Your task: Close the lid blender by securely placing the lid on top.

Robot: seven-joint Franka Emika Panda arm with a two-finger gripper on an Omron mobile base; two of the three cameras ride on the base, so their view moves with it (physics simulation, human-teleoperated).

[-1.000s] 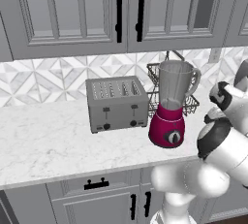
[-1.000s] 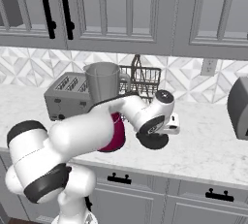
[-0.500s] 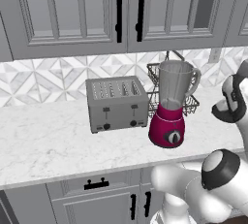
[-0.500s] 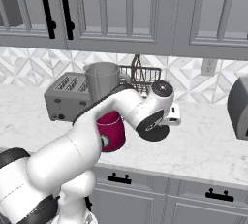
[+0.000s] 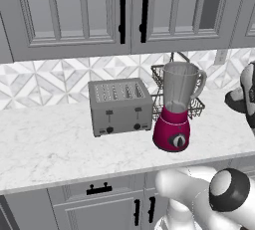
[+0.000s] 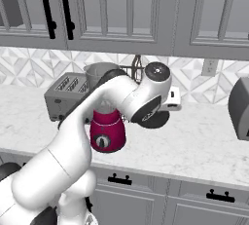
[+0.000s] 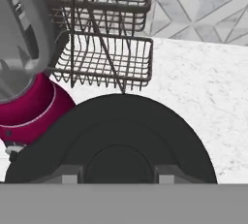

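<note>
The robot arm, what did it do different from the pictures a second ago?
The arm lifted: in the right base view its wrist rose from counter height to level with the top of the blender jar, carrying the black lid up with it. The gripper looks shut on the lid. The blender, toaster and wire basket stayed put.

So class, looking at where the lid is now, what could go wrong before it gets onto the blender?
1. The lid is held to the right of the blender at about base height; swinging across without lifting could knock the jar.
2. The wire basket stands close behind, so the arm may snag it.
3. The jar's handle side could catch the lid, seating it tilted.
</note>
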